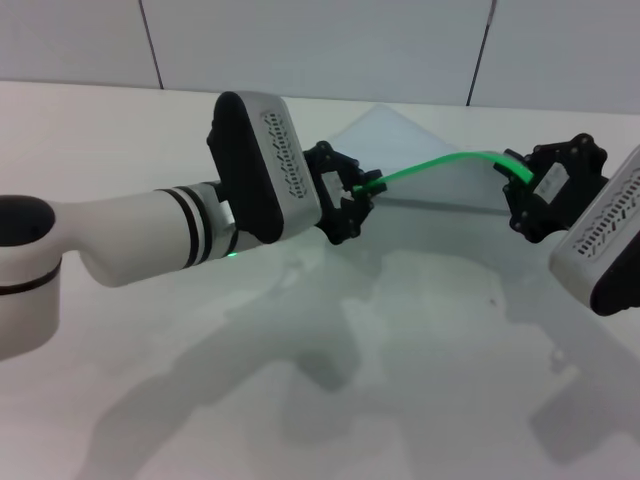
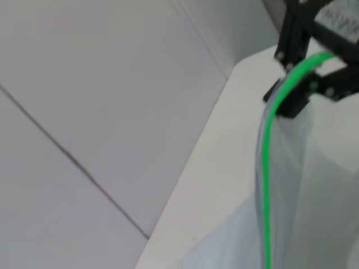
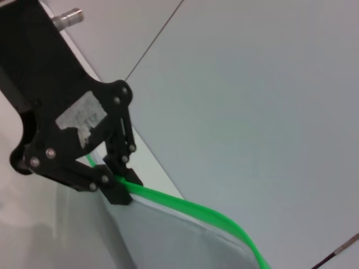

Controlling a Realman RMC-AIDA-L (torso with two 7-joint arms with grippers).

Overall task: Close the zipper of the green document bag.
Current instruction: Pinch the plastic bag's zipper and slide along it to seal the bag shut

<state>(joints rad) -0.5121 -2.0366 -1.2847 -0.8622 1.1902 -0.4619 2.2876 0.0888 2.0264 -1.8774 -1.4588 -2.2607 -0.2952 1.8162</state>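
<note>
The green document bag [image 1: 440, 175] is a translucent pale sheet held up off the table between both grippers. Its zipper [image 1: 440, 160] is a bright green strip arching along the near edge. My left gripper [image 1: 365, 190] is shut on the zipper's left end. My right gripper [image 1: 518, 172] is shut on the right end. The left wrist view looks along the zipper [image 2: 266, 168] and bag [image 2: 305, 196] to the right gripper [image 2: 291, 84]. The right wrist view shows the left gripper [image 3: 120, 188] pinching the zipper [image 3: 190, 208] above the bag [image 3: 168, 241]. I cannot make out the slider.
The white table [image 1: 400, 380] spreads below the bag, with the arms' shadows on it. A white panelled wall [image 1: 320, 40] stands behind the table's far edge.
</note>
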